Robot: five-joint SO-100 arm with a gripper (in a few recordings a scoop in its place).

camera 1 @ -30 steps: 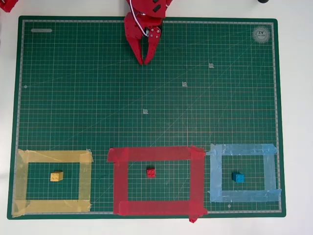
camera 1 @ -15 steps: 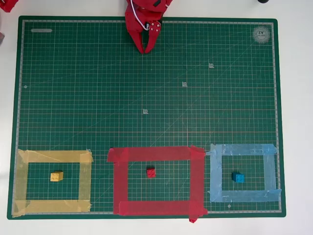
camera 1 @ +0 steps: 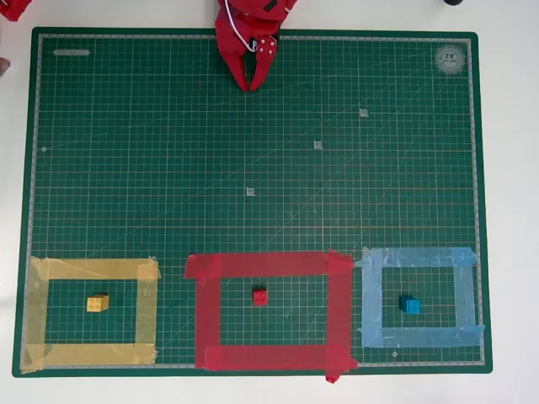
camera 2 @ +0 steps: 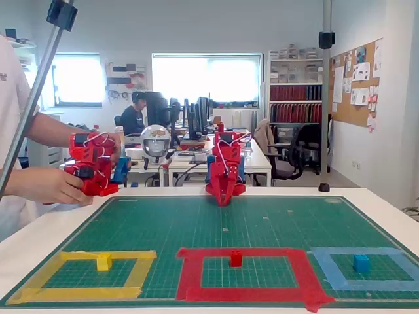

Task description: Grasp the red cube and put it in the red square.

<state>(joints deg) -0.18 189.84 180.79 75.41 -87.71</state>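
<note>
Yellow cube inside yellow frame, blue cube inside light-blue frame.

Top-down overhead; low fixed view opposite arm

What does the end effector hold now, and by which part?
Nothing. The end effector is shut and empty at the mat's far edge; the red cube lies inside the red square.

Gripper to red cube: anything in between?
Overhead view: bare green mat and the top strip of the red square lie between the gripper and the red cube. No other objects.
</note>
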